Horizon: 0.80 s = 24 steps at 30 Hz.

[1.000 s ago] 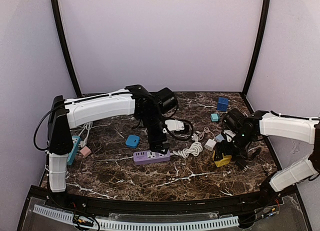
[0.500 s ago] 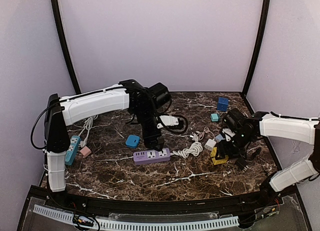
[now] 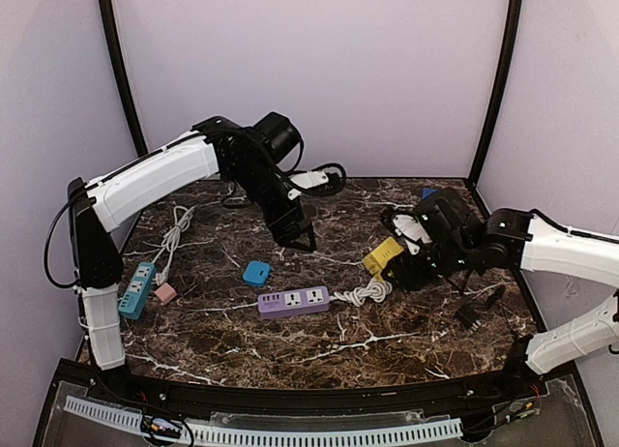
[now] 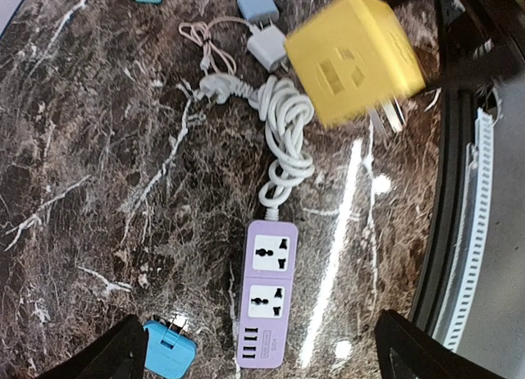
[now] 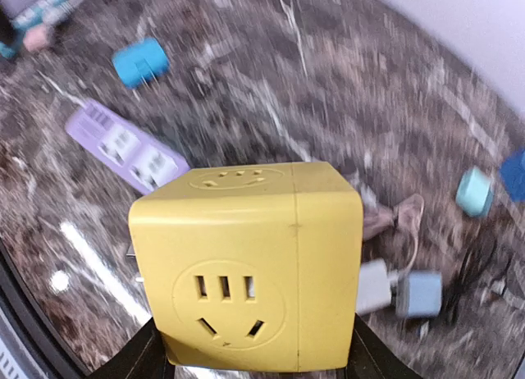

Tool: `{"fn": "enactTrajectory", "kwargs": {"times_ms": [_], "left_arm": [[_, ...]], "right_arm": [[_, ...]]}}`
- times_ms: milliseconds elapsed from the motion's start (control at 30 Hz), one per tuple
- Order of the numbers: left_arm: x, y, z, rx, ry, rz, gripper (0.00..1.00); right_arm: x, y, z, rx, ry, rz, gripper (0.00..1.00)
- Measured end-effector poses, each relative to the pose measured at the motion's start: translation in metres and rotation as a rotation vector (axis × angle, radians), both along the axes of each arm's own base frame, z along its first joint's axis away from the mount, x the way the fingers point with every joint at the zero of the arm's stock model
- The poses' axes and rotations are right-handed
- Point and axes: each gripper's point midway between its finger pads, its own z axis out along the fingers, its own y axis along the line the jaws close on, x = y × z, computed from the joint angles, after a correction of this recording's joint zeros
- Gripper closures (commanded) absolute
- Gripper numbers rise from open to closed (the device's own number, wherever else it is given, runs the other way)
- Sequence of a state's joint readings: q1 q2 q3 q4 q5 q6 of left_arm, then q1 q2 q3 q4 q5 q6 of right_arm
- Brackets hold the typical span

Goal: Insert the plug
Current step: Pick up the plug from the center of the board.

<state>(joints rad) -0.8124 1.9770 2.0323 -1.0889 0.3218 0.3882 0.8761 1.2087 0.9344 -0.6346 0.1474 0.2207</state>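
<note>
No lettering is legible to me anywhere; the print on the purple power strip [image 3: 293,301] is too small.

Since a second ago, my left gripper [image 3: 299,240] has come up off the strip's right end and pulled back toward 12 o'clock. It hangs above the table with its jaws spread wide and nothing in them. My right gripper [image 3: 401,261] has lifted the yellow cube adapter [image 3: 381,257] off the table at the 3 o'clock side and carried it inward. It is clamped on the cube, in the air at about 2 o'clock from the strip.

The cube is smooth plastic with rounded edges. It has socket slots moulded into its faces and metal prongs on one side, seen from the left wrist. The strip is a flat lilac bar with two universal sockets and a row of small ports. It lies on the glossy dark marble table [image 3: 290,355], near 6 o'clock. Its white cord [image 3: 368,292] is coiled in loops at its 3 o'clock end. A small blue adapter [image 3: 256,272] sits at 10 o'clock from the strip.
</note>
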Motion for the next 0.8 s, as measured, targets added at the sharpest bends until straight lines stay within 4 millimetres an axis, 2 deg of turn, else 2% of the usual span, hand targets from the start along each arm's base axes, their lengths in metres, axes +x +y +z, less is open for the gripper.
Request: {"fn": "enactTrajectory", "kwargs": {"times_ms": [67, 167, 267, 367, 500, 633, 800], "left_arm": [[0.002, -0.002, 0.021, -0.068, 0.01, 0.026, 0.01], [0.002, -0.008, 0.061, -0.189, 0.025, 0.052, 0.01], [-0.01, -0.016, 0.098, -0.304, 0.055, 0.039, 0.01], [-0.019, -0.019, 0.12, -0.368, 0.072, 0.029, 0.01], [-0.022, -0.018, 0.124, -0.378, 0.083, 0.036, 0.03], [-0.011, -0.016, 0.115, -0.356, 0.062, 0.076, 0.12], [-0.001, -0.014, 0.109, -0.333, 0.02, 0.108, 0.09]], "right_arm": [[-0.001, 0.035, 0.043, 0.046, -0.231, 0.146, 1.0], [0.0, 0.075, 0.093, 0.078, -0.52, 0.282, 1.0], [0.016, 0.096, 0.115, 0.053, -0.674, 0.307, 1.0], [0.03, 0.116, 0.127, 0.026, -0.765, 0.327, 1.0], [0.036, 0.13, 0.14, 0.013, -0.846, 0.336, 1.0], [0.033, 0.134, 0.143, -0.007, -0.88, 0.359, 1.0], [0.025, 0.141, 0.151, 0.017, -0.91, 0.39, 1.0]]}}
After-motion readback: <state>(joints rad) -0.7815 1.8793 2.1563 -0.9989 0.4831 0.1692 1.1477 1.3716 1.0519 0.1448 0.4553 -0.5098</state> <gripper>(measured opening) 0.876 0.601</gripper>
